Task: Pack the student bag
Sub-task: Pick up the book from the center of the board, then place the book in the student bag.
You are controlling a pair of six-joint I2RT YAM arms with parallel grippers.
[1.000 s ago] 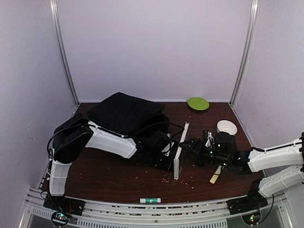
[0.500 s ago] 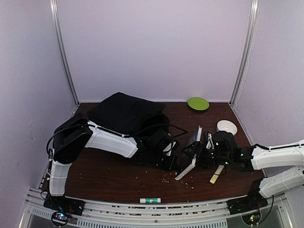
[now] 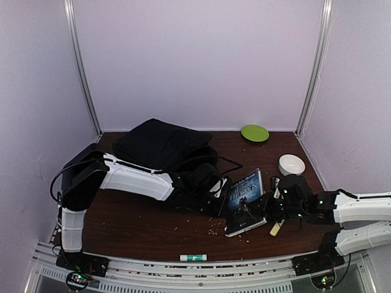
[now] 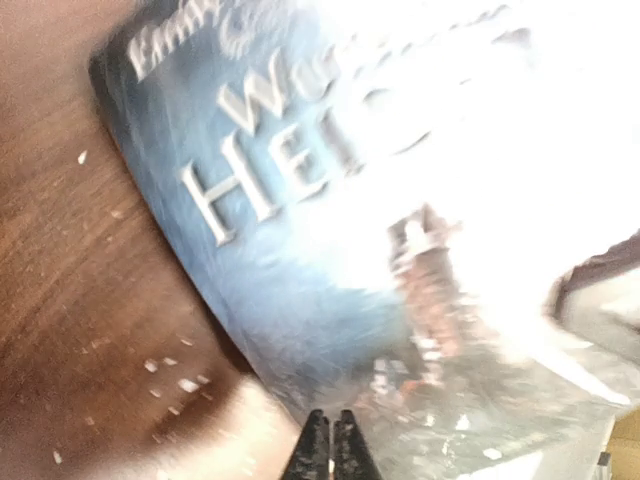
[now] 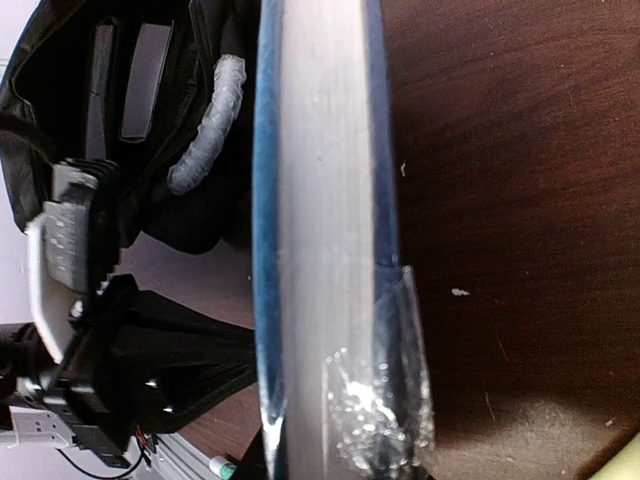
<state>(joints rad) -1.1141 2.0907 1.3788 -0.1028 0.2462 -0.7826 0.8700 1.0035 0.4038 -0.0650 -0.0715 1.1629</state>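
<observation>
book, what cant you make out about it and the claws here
Title on the book: left wrist view, blurred and washed out by glare.
Right claw grip on it: right wrist view, fingertips cut off by the bottom edge.
Left claw: left wrist view, all but its shut tips cut off by the bottom edge.

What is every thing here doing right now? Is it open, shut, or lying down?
bag, lying down, mouth open
book, closed, cover up, gripped at its edge
right gripper, shut on book
left gripper, shut, holding nothing
plate, flat, empty
bowl, upright, empty
glue stick, lying on its side
wooden stick, lying flat
</observation>
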